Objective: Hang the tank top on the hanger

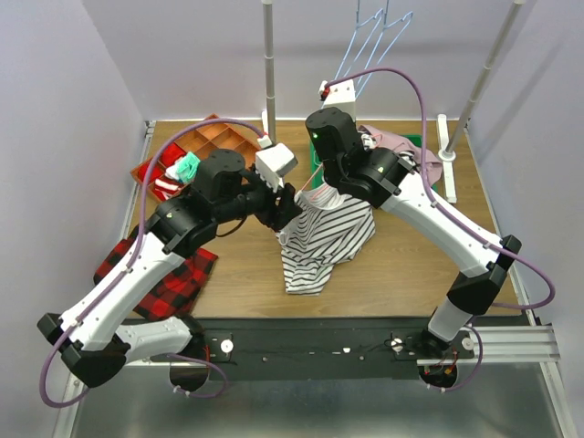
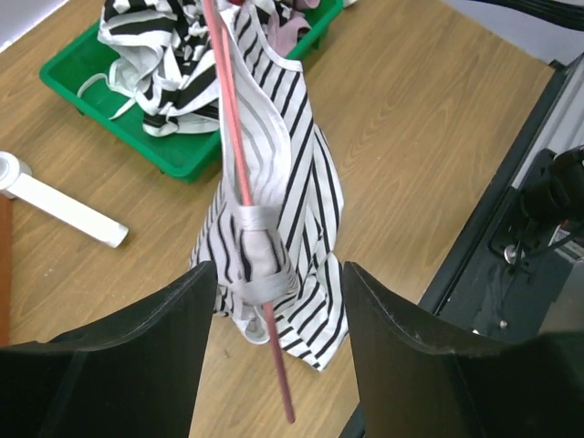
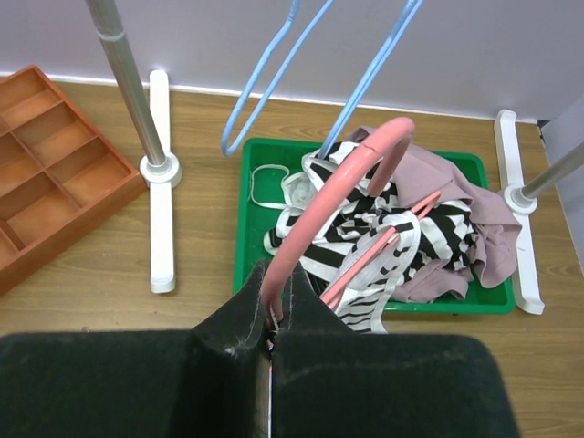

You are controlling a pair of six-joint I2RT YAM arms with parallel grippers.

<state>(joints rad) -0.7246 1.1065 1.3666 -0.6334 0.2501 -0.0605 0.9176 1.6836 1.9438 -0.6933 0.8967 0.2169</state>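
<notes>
A green bin (image 3: 245, 239) of clothes sits behind, under blue hangers (image 3: 363, 84). Your right gripper (image 3: 274, 315) reaches in high and pinches the pink hanger (image 3: 321, 193) tight. The tank top (image 2: 290, 187) hangs from its wire. Your left gripper (image 2: 278, 271) points at it, fingers spread apart.

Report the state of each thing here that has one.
hanger, held up by its hook.
tank top, hangs bunched along the hanger's wire.
right tool, shut on the hanger.
left tool, open, fingers either side of the tank top.
green bin, holds other clothes.
</notes>
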